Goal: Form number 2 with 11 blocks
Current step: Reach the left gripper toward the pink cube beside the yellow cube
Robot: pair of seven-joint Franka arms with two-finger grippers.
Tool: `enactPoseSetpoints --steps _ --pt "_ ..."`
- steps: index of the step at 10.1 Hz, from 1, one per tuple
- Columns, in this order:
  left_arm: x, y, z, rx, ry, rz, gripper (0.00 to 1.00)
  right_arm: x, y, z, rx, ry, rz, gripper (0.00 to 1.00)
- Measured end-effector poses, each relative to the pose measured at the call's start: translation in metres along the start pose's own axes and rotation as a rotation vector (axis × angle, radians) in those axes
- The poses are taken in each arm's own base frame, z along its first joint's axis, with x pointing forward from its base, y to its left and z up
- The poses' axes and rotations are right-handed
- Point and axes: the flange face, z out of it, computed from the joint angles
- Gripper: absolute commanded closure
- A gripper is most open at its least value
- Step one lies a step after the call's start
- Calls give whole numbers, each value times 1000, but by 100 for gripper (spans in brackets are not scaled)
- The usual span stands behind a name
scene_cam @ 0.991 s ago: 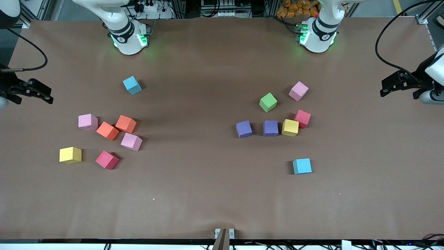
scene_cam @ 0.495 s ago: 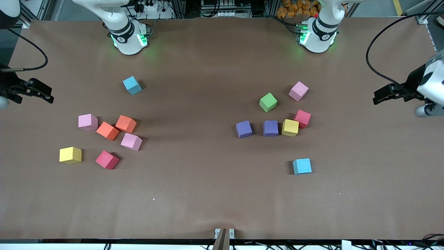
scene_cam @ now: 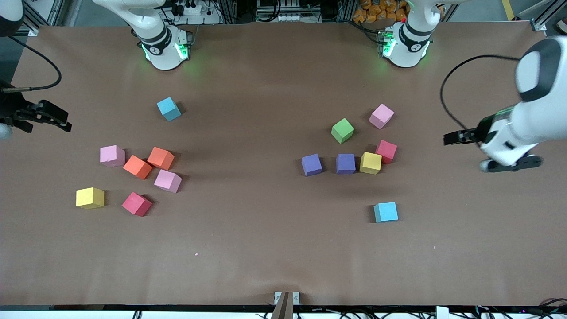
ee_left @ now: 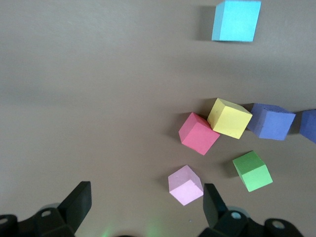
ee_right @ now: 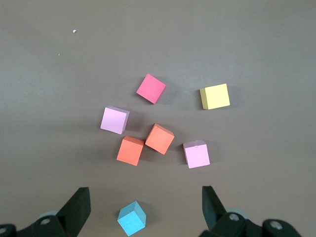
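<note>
A wide table (scene_cam: 266, 248) covered in matte brown paper fills the view under even overhead light. Along its top edge run aluminium frame rails (scene_cam: 230, 9), black cables (scene_cam: 274, 13) and a power strip (scene_cam: 195, 9).

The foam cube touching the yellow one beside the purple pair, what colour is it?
Red, clearest in the left wrist view.

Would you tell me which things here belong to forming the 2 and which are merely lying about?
Job: fourteen blocks (eleven needed), seven toward each arm's end; left claw, right claw, both open.
Lying about: white speck, cable, bracket.
</note>
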Motion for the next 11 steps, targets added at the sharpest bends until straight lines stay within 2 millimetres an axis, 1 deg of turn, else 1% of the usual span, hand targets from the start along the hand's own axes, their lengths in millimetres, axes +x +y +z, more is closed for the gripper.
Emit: enactPoseSetpoints --steps 1,3,5,7,10,11 --pt "-1 10 24 2 -6 17 0 0 6 1 6 -2 9 0" --pt "-7 25 70 7 -22 124 0 0 6 2 8 -4 11 0" --pt "-19 56 112 8 3 208 0 0 6 3 10 -10 10 0" --pt "-32 80 153 8 31 265 0 1 4 5 10 -14 7 0" --pt "-34 102 209 83 7 376 0 3 -3 9 10 -18 -5 0" --pt "-33 106 224 105 -8 402 0 4 -4 11 10 -20 -7 0"
